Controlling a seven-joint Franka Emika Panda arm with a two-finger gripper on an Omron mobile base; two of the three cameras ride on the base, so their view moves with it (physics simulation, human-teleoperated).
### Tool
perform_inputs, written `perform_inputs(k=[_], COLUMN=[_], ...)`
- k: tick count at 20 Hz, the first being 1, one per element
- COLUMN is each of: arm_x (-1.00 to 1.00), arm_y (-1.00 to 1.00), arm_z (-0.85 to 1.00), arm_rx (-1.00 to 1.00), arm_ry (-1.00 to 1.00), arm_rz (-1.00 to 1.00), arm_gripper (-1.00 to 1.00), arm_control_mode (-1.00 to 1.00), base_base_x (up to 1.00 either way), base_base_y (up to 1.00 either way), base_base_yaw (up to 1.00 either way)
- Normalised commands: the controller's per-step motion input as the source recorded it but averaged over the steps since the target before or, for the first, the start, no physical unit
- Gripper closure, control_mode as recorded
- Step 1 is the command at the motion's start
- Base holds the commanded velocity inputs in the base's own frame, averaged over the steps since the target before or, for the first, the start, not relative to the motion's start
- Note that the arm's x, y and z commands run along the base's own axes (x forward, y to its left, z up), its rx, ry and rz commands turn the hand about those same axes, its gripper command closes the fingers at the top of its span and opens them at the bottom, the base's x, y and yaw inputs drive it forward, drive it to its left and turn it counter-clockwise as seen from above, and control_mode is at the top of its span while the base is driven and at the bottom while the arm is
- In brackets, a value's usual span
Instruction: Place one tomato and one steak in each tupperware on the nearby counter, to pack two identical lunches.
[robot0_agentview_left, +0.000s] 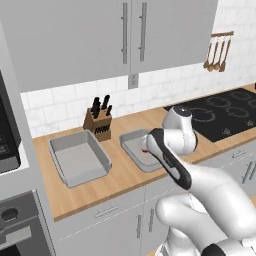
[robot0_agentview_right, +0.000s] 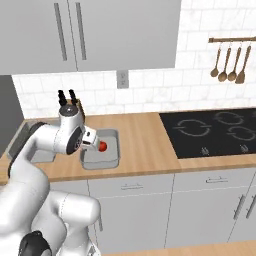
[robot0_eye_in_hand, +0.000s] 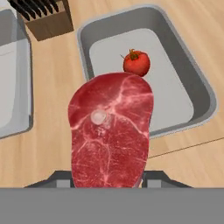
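My gripper (robot0_eye_in_hand: 107, 179) is shut on a steak (robot0_eye_in_hand: 111, 133), a marbled red slab held above the counter (robot0_eye_in_hand: 52, 61) at the near rim of the right tupperware (robot0_eye_in_hand: 202, 94). One tomato (robot0_eye_in_hand: 136, 62) lies inside that container, toward its far side. The left tupperware (robot0_eye_in_hand: 13, 87) holds nothing that I can see. In the left base view the two grey containers, left (robot0_agentview_left: 80, 159) and right (robot0_agentview_left: 131, 145), sit side by side, and my wrist and gripper hide the right part of the right one. In the right base view the gripper (robot0_agentview_right: 99, 145) hangs over the right tupperware (robot0_agentview_right: 112, 159).
A wooden knife block (robot0_agentview_left: 99, 124) stands behind the containers by the wall. The black stovetop (robot0_agentview_left: 225, 112) lies to the right, with wooden utensils (robot0_agentview_left: 217, 50) hung above it. Bare wood (robot0_agentview_right: 145, 140) separates the right container from the stovetop. Upper cabinets hang overhead.
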Motion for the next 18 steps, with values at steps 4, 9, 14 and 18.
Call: perform_inputs(k=[4, 9, 14, 18], arm_x=[0.91, 0.98, 0.59, 0.00], arm_y=[-0.11, 0.03, 0.23, 0.00], arm_z=[-0.16, -0.34, -0.39, 0.01], arm_rx=[-0.01, -0.01, -0.04, 0.01], arm_ry=[0.05, 0.18, 0.12, 0.01], arm_rz=[0.04, 0.01, 0.02, 0.00], arm_gripper=[1.00, 1.00, -1.00, -1.00], arm_control_mode=[-1.00, -1.00, -1.00, -1.00], base_base_x=[0.00, 0.00, 0.00, 0.00], base_base_y=[0.00, 0.00, 0.00, 0.00], base_base_yaw=[0.00, 0.00, 0.00, 0.00])
